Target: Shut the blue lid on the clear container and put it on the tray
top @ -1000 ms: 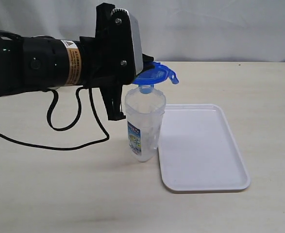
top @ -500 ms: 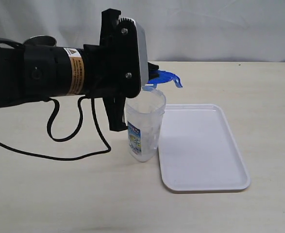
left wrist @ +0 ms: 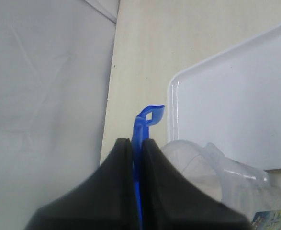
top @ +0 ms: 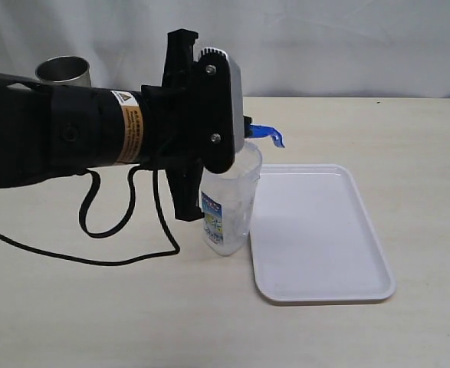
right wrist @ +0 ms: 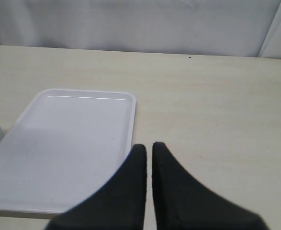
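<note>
Exterior view: the left arm reaches in from the left, its wrist housing in front of the clear container (top: pixel 228 207). The container stands on the table (top: pixel 408 130), mouth uncovered, just beside the left rim of the tray (top: pixel 324 230); whether it touches the rim cannot be told. Of the blue lid (top: pixel 267 133) only one flap shows, projecting past the housing, level with the container's mouth. A black cable (top: pixel 125 253) loops over the table under the arm, and a steel cup (top: pixel 64 70) stands at the back left.

Left wrist view: the left gripper (left wrist: pixel 136 143) is clamped narrowly on the blue lid (left wrist: pixel 142 122), which is seen edge-on between the two black fingers, one flap sticking out beyond the tips. The rim of the clear container (left wrist: pixel 202 163) lies just beside the fingers, and the tray (left wrist: pixel 226 96) lies beyond it.

Right wrist view: the right gripper (right wrist: pixel 149 146) has its fingers drawn together with only a slit between them and holds nothing. It hangs over the bare table by the edge of the tray (right wrist: pixel 73 139), which carries nothing.
</note>
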`<action>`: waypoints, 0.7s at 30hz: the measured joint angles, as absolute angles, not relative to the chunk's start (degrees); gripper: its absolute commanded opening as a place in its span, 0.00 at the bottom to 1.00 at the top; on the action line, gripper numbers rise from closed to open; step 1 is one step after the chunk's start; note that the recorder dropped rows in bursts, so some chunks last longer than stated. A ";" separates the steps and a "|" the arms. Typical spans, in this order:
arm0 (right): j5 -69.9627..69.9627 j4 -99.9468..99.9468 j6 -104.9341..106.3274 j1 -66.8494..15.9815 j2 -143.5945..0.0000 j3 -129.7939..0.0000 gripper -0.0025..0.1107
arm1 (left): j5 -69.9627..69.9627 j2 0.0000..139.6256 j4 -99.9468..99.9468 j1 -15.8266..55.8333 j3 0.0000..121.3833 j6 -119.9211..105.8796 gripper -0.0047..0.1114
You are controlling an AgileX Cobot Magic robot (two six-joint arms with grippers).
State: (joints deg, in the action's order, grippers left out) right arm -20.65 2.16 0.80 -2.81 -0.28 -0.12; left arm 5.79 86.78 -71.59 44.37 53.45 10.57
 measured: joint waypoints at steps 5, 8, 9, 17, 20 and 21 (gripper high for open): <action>-20.65 2.16 0.80 -2.81 -0.28 -0.12 0.06 | 2.18 86.78 -71.59 46.77 53.45 10.57 0.04; -20.65 2.16 0.80 -2.81 -0.28 -0.12 0.06 | 0.67 86.78 -71.59 47.72 53.45 10.57 0.04; -20.65 2.16 0.80 -2.81 -0.28 -0.12 0.06 | 0.00 86.78 -71.59 48.13 53.45 10.57 0.04; -20.65 2.16 0.80 -2.81 -0.28 -0.12 0.06 | -3.59 86.78 -71.10 50.21 53.45 10.57 0.04; -20.65 2.16 0.80 -2.81 -0.28 -0.12 0.06 | -3.82 86.78 -70.24 50.21 53.45 10.57 0.04; -20.65 2.16 0.80 -2.81 -0.28 -0.12 0.06 | -3.82 86.78 -69.93 50.21 53.45 10.57 0.04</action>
